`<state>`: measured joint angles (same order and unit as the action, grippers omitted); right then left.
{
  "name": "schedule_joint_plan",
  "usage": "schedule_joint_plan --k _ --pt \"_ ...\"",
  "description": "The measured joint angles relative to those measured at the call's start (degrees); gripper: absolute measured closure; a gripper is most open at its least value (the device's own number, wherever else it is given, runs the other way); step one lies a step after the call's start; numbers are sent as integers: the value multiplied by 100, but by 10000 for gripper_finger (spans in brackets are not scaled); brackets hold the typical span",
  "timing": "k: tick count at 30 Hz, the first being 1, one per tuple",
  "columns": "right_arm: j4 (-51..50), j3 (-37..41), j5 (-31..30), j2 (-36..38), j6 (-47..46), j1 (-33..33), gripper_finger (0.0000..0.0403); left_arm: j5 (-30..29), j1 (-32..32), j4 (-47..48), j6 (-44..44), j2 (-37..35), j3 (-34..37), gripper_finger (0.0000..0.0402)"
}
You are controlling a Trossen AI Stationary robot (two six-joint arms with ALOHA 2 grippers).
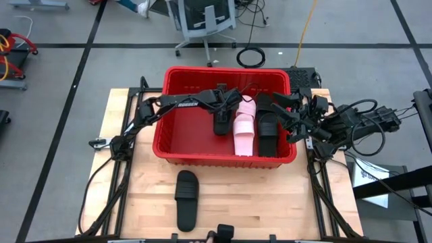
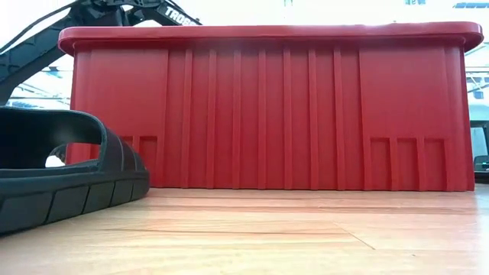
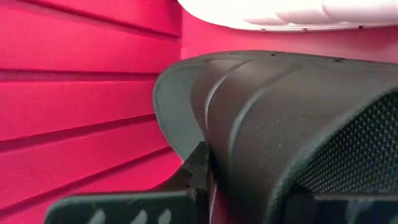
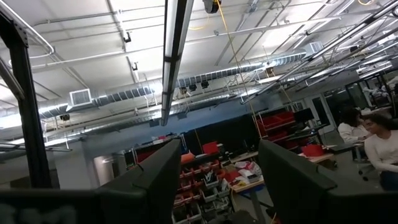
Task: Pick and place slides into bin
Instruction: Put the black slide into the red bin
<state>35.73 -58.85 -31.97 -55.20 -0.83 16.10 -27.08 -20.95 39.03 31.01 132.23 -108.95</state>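
The red bin (image 1: 177, 150) stands at the middle of the table's far half. Inside it lie a pale pink slide (image 1: 244, 128) and a black slide (image 1: 268, 125), side by side. My left gripper (image 1: 221, 113) reaches into the bin from the left, shut on another black slide (image 1: 221, 124), which fills the left wrist view (image 3: 267, 124). One more black slide (image 1: 186, 197) lies sole down on the table before the bin (image 2: 267, 107) and shows in the low view (image 2: 61, 179). My right gripper (image 4: 227, 180) is raised right of the bin, open, pointing up. My left gripper pinches the black slide between its two fingers (image 3: 118, 208), coming slanting down from the table's left. The ridged strap (image 3: 249, 143) bulges just ahead of the fingers, and the slide itself hides the exact spot. The slide is inside the bin beside the pink slide; whether it rests on the floor I cannot tell.
A dark object (image 1: 224, 233) shows at the table's near edge. Cables and the folded right arm (image 1: 337, 125) crowd the bin's right side. Bare wooden table (image 1: 270, 196) stretches in front of the bin. An office chair (image 1: 202, 20) stands beyond the table.
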Motion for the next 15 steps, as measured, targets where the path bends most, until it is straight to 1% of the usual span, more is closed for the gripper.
schedule_joint_plan --k 5,9,15 --pt "2 0 0 0 -16 0 197 318 -31 26 288 29 0 364" --pt "7 0 0 0 -7 0 197 350 -27 29 541 28 0 364" --pt "7 0 1 0 -7 0 197 449 -24 127 366 28 0 361"
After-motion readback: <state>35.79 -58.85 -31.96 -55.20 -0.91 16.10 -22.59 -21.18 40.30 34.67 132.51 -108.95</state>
